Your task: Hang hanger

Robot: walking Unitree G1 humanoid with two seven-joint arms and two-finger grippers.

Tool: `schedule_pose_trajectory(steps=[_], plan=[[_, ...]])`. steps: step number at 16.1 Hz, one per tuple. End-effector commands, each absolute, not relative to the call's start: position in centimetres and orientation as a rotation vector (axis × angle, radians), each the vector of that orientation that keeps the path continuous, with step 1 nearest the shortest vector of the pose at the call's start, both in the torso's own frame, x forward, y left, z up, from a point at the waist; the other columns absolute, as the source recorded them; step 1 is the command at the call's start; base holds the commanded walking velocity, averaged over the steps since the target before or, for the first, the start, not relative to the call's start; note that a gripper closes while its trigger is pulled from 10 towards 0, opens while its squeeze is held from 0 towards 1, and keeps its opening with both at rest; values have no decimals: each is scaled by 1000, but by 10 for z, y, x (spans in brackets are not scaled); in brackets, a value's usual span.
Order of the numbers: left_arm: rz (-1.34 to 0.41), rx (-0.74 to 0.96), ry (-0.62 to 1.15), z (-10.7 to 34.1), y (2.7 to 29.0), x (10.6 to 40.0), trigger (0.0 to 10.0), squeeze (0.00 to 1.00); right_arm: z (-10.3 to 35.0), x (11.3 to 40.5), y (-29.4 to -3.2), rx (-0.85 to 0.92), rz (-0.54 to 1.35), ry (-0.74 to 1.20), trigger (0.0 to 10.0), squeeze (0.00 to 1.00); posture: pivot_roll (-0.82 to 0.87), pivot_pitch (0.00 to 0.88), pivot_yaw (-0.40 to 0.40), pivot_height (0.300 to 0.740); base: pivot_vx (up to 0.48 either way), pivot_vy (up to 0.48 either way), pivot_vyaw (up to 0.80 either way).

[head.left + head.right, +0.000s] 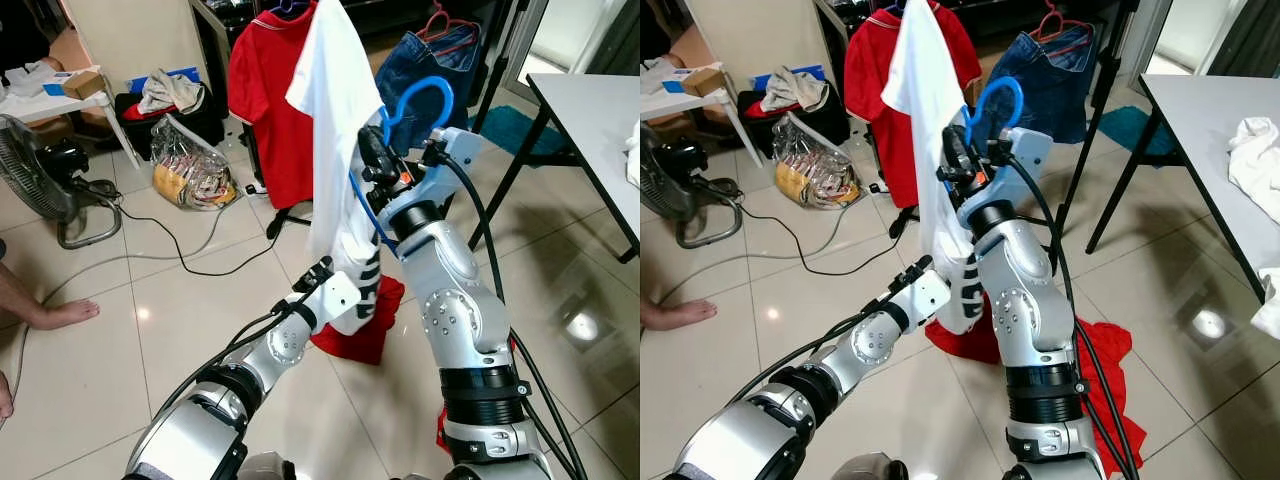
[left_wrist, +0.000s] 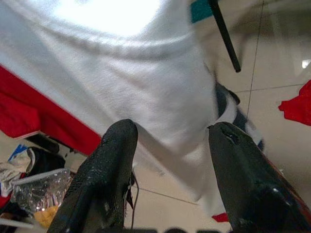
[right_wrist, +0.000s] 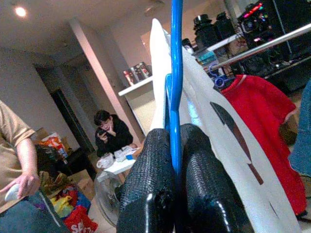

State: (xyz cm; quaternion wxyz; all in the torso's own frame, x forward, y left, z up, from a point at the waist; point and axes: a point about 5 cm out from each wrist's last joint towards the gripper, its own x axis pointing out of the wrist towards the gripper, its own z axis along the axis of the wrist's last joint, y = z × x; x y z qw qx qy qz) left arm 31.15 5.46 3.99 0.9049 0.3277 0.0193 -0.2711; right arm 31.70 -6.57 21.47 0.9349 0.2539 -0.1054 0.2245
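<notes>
The right gripper (image 3: 176, 145) pinches the blue plastic hanger (image 1: 415, 105) carrying a white cotton T-shirt (image 1: 335, 120), raised beside the red shirt (image 1: 268, 100). The left gripper (image 2: 170, 141) gapes wide at the T-shirt's lower hem, open tiled floor (image 1: 180, 310) around.

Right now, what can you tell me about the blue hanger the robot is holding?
The blue plastic hanger has a curved hook at its top, pointing up, and looks thin and smooth. A white T-shirt with dark markings near its hem hangs from it, draping well above the floor. The right gripper is shut on the hanger's thin blue bar, raising it before the metal clothes rail where a red shirt hangs. The left gripper, fingers open, is at the T-shirt's lower part.
</notes>
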Motion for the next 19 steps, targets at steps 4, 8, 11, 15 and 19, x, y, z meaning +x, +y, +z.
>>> schedule_pose_trajectory(steps=[4, 8, 11, 15, 19], plan=[[-602, 696, 21, 42, 51, 312, 10000, 0, 237, 311, -53, 519, 534, -292, 10000, 0, 71, 0, 55, 740, 0, 0, 0], [-577, 709, 25, 43, 54, 314, 10000, 0, 243, 308, -50, 539, 578, -310, 10000, 0, 69, 0, 52, 740, 0, 0, 0], [-547, 713, 25, 46, 57, 318, 10000, 0, 244, 305, -50, 558, 611, -317, 10000, 0, 66, 0, 53, 740, 0, 0, 0], [-548, 713, 23, 47, 59, 319, 0, 0, 245, 306, -52, 569, 608, -324, 10000, 0, 66, 0, 55, 740, 0, 0, 0], [-566, 719, 10, 47, 57, 318, 0, 0, 247, 305, -53, 577, 613, -331, 10000, 0, 68, 0, 53, 740, 0, 0, 0]])
